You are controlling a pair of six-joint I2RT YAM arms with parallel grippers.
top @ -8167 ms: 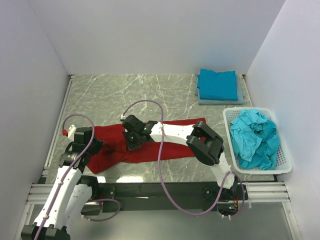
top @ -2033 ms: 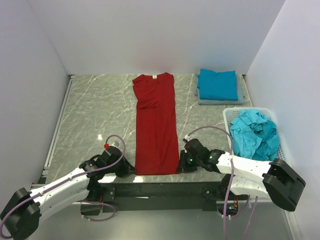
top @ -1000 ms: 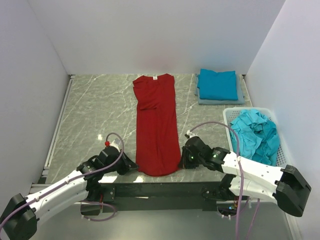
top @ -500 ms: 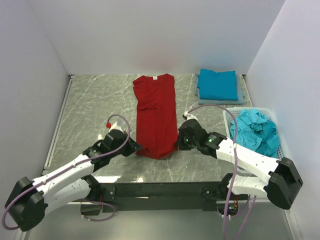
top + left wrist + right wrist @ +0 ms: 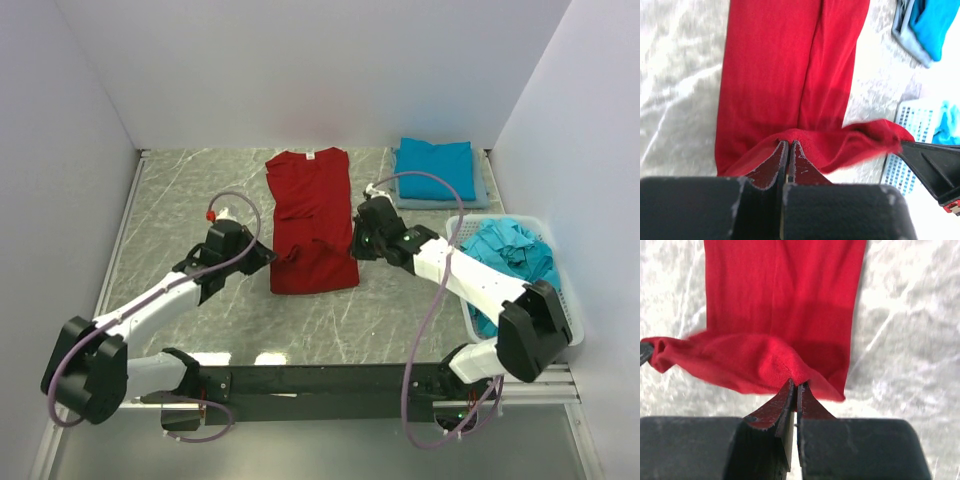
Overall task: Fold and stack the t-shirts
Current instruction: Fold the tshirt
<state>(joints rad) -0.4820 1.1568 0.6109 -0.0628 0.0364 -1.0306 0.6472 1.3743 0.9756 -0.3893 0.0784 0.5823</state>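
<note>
On the grey marbled tabletop [image 5: 190,200], the left claw [image 5: 266,258] is pinched tight on one near hem corner of the red t-shirt [image 5: 310,195]. The shirt lies long and narrow at the centre, its hem raised and doubled back. The right claw [image 5: 356,245] clamps the other corner. Folded teal t-shirts [image 5: 435,168] lie at the far right.

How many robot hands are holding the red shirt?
2. The left hand pinches the left hem corner of the red shirt; the right hand pinches the right corner.
</note>
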